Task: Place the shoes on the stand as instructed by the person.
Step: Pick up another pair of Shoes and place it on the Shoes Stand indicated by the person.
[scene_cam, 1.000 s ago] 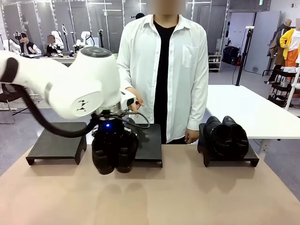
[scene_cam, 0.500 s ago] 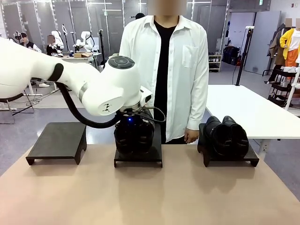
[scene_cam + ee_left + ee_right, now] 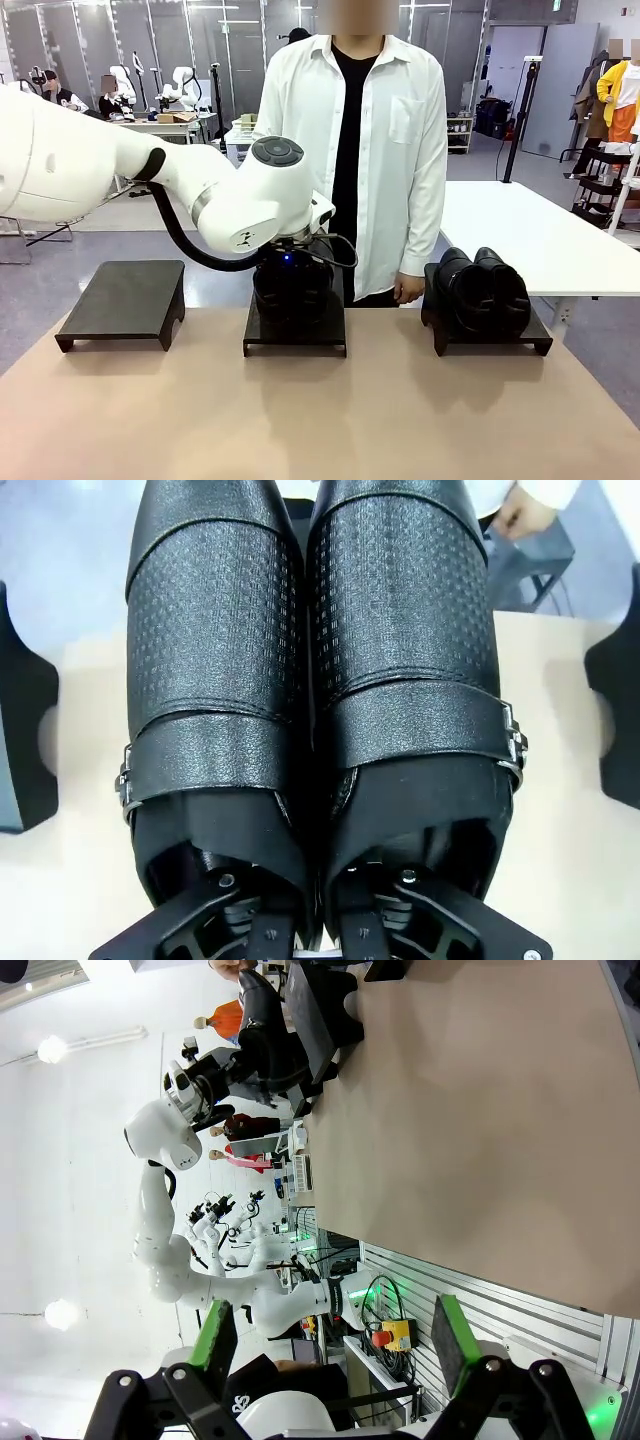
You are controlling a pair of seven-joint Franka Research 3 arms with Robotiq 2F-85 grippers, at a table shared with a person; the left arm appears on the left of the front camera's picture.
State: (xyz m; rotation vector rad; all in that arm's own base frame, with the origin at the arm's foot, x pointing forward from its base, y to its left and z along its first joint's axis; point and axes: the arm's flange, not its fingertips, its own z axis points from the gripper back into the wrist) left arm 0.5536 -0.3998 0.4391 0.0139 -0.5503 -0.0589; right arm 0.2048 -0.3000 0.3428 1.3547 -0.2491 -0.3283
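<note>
Carried monk-strap pair (image 3: 291, 292) moved from mid-air, left and in front of middle stand (image 3: 296, 335), slightly down onto it; left tool (image 3: 320, 935) pinching both heels together, steadying placement. Right tool (image 3: 330, 1345) spread, idle.

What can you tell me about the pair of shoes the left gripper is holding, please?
The held pair of shoes is black leather: glossy smooth toes, perforated panels across the vamps, and a buckled strap with a metal buckle on each outer side. They sit pressed side by side, toes away from the left gripper, whose fingers reach into the openings. In the front view they are at the middle stand.
</note>
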